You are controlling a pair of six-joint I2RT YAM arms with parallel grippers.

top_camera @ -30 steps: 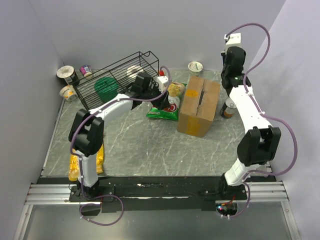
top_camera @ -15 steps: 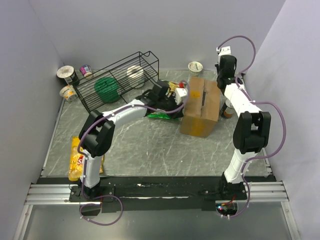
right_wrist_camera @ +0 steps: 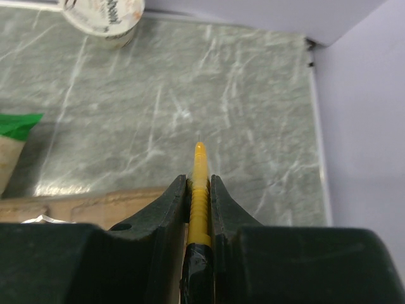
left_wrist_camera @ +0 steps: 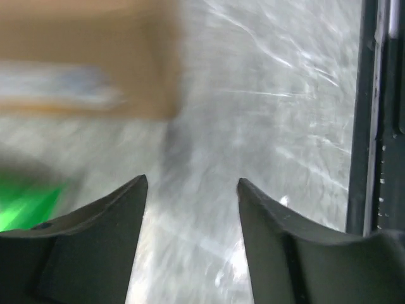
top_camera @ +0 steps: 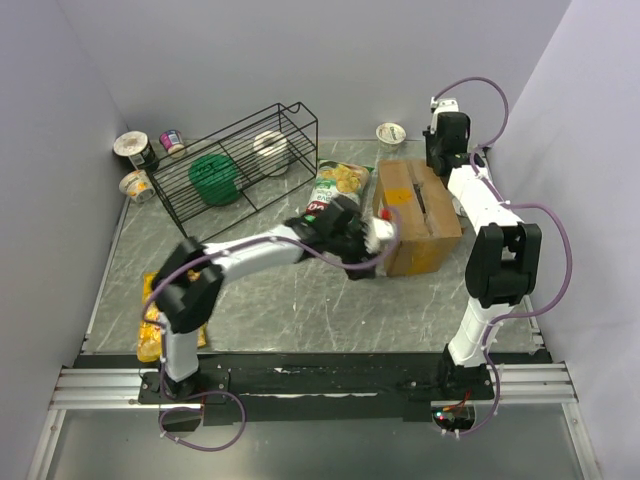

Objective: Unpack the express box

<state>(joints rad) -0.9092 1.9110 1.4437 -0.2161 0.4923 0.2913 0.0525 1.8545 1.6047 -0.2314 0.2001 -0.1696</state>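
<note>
The express box (top_camera: 425,215) is a brown carton lying closed at the right of the table, with an orange sticker on top. My left gripper (top_camera: 381,230) is open and empty at the box's near left side. In the blurred left wrist view the open gripper (left_wrist_camera: 192,183) frames bare table, with the box (left_wrist_camera: 88,57) above left. My right gripper (top_camera: 438,160) hovers at the box's far end. It (right_wrist_camera: 199,180) is shut on a yellow cutter (right_wrist_camera: 200,168) pointing past the box edge (right_wrist_camera: 82,206).
A green chip bag (top_camera: 335,185) lies left of the box, beside a black wire rack (top_camera: 240,165). A yellow chip bag (top_camera: 150,320) lies near left. Cups stand at the back left (top_camera: 130,148) and behind the box (top_camera: 391,133). The walls are close.
My left arm swung right from the green bag to the box's near left side. The box turned and shifted. The green bag now lies flat farther back. My right gripper lowered toward the box.
</note>
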